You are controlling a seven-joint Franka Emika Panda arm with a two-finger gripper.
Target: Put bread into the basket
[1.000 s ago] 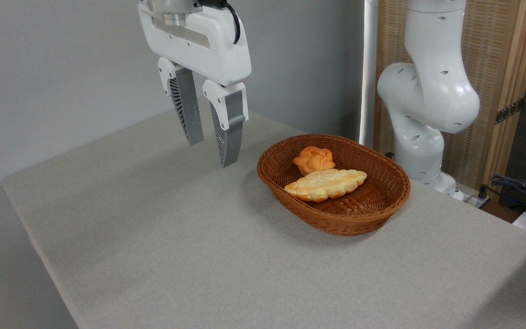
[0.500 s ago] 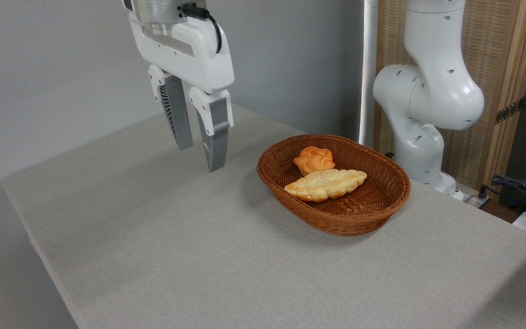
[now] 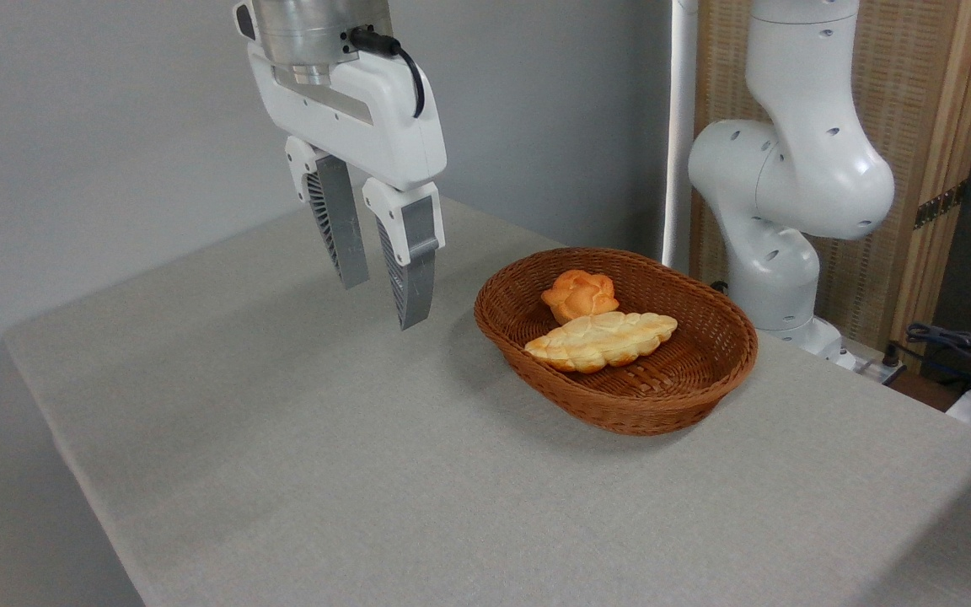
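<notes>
White two-finger gripper [image 3: 382,301] dropped slightly, shifted right vs 0.5 s ago, jaws apart, empty, off the brown oval wicker basket [image 3: 709,378]; long braided pale-golden bread [image 3: 599,339] already inside, task prob. done.

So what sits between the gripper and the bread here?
In the camera view, only bare table and the basket's near rim separate the gripper from the bread.

Soft, even, bright light; a faint shadow lies on the bench [image 3: 367,472] left of the basket [image 3: 616,405]; focus sharp throughout.
</notes>
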